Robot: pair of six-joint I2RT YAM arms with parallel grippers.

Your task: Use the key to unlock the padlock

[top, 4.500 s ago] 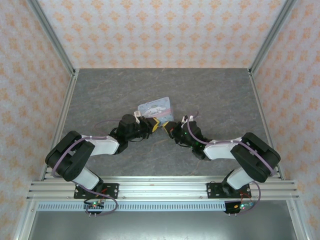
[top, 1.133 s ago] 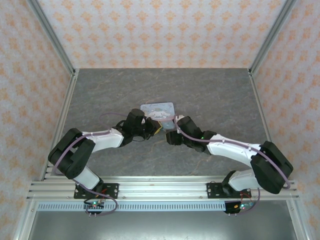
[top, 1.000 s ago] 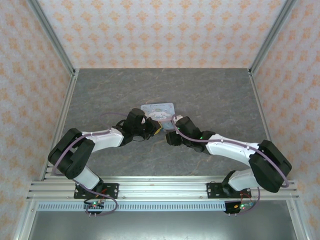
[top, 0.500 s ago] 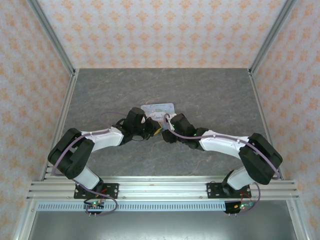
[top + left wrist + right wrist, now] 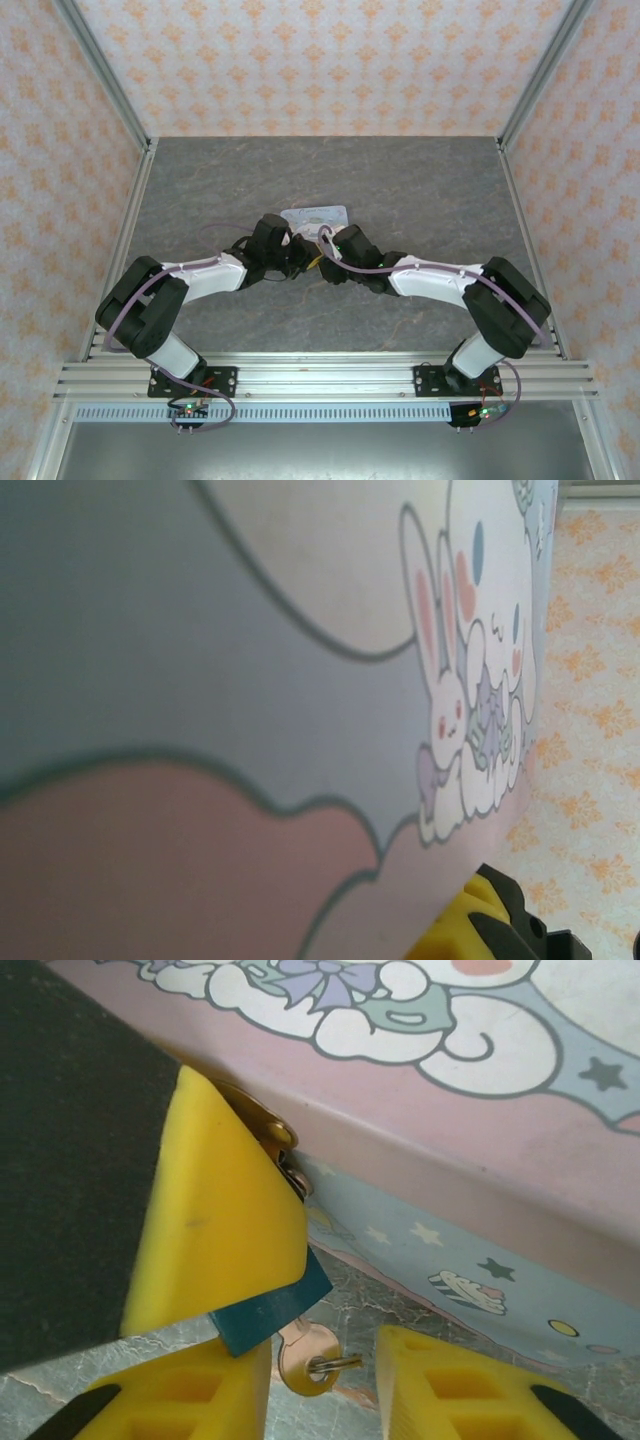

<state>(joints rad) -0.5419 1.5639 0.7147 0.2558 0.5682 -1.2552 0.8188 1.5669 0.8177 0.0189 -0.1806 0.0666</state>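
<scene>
Golden thin metal key (image 5: 305, 1355) sits in small blue padlock (image 5: 266, 1322), clamped by left gripper (image 5: 303, 260); right gripper (image 5: 322, 1400), part-open astride it, should pinch, then turn.

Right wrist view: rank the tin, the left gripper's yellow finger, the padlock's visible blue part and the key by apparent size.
1. tin
2. left gripper's yellow finger, enlarged by nearness
3. padlock (exposed blue corner) and key look alike; unranked, as the padlock is mostly hidden.
</scene>
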